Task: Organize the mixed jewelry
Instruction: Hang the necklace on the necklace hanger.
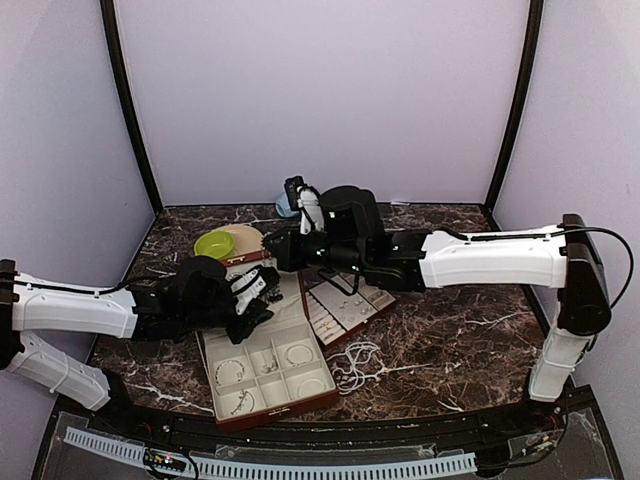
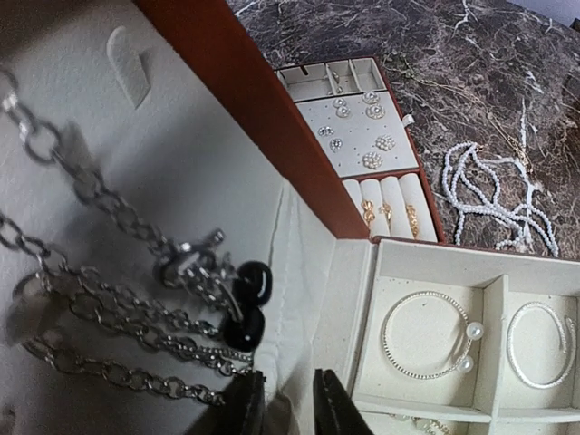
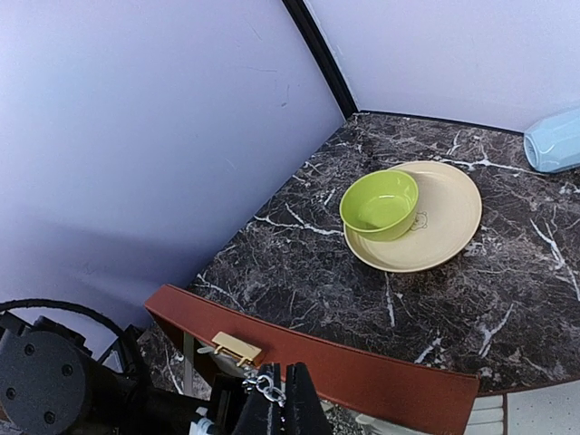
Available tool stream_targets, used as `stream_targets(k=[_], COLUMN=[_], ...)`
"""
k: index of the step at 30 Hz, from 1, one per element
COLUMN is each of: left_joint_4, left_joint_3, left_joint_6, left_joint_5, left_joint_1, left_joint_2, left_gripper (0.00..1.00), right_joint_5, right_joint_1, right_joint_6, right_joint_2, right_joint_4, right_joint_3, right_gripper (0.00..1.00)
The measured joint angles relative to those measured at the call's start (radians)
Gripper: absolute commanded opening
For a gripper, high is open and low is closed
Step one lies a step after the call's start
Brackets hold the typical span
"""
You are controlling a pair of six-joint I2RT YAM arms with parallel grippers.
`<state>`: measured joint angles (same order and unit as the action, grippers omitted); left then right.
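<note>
Two end effectors are at the case lid (image 3: 362, 373), so this looks like the hang-up step for a silver chain (image 3: 263, 384). R end effector (image 3: 281, 395) is pinched tight on a link at the lid's top edge; L end effector (image 2: 285, 382) has jaws a crack apart w/ nothing btwn them, low on the cream lining. Bangles (image 2: 426, 335) sit in tray compartments, but bead strands (image 1: 355, 368) lie loose on the surface (image 1: 450, 340) beside the case, so nxt prob. means seating the link, releasing, then picking the strands.

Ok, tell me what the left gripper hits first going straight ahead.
Probably the case lid's cream lining, close ahead of the left gripper; the chain's black beads hang just left of that line. Depth unclear.
</note>
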<state>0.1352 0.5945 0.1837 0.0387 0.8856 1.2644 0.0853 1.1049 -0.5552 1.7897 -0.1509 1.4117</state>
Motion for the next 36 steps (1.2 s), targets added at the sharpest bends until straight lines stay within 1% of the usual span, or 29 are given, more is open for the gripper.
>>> stream_targets(k=[2, 9, 10, 13, 20, 22, 24, 28, 36], left_joint_4=[0.0, -0.013, -0.015, -0.024, -0.054, -0.076, -0.098, -0.181, -0.362], left_joint_3=[0.01, 0.013, 0.013, 0.018, 0.03, 0.04, 0.047, 0.055, 0.076], left_joint_6=[0.0, -0.001, -0.001, -0.005, -0.022, -0.043, -0.072, -0.149, -0.281], left_joint_5=[0.005, 0.032, 0.036, 0.053, 0.08, 0.089, 0.1, 0.116, 0.114], left_joint_1=[0.0, 0.0, 0.001, 0.006, 0.009, 0.009, 0.008, 0.008, 0.008], left_joint_2=[0.0, 0.0, 0.0, -0.001, -0.06, -0.093, -0.13, -0.207, -0.238], left_gripper=[0.28, 0.28, 0.29, 0.35, 0.38, 0.38, 0.4, 0.42, 0.44], right_joint_5=[-0.005, -0.024, -0.026, -0.031, -0.038, -0.039, -0.041, -0.045, -0.064], right_joint_1=[0.0, 0.0, 0.0, 0.0, 0.0, 0.0, 0.0, 0.0, 0.0], right_joint_6=[-0.002, -0.004, -0.004, -0.004, -0.004, -0.003, -0.003, -0.003, -0.003], right_joint_2=[0.0, 0.0, 0.0, 0.0, 0.0, 0.0, 0.0, 0.0, 0.0], right_joint_4=[-0.007, -0.044, -0.045, -0.056, -0.066, -0.069, -0.073, -0.084, -0.097], right_joint_3=[-0.01, -0.042, -0.045, -0.057, -0.062, -0.062, -0.062, -0.062, -0.075], right_gripper=[0.0, 0.0, 0.0, 0.0, 0.0, 0.0, 0.0, 0.0, 0.0])
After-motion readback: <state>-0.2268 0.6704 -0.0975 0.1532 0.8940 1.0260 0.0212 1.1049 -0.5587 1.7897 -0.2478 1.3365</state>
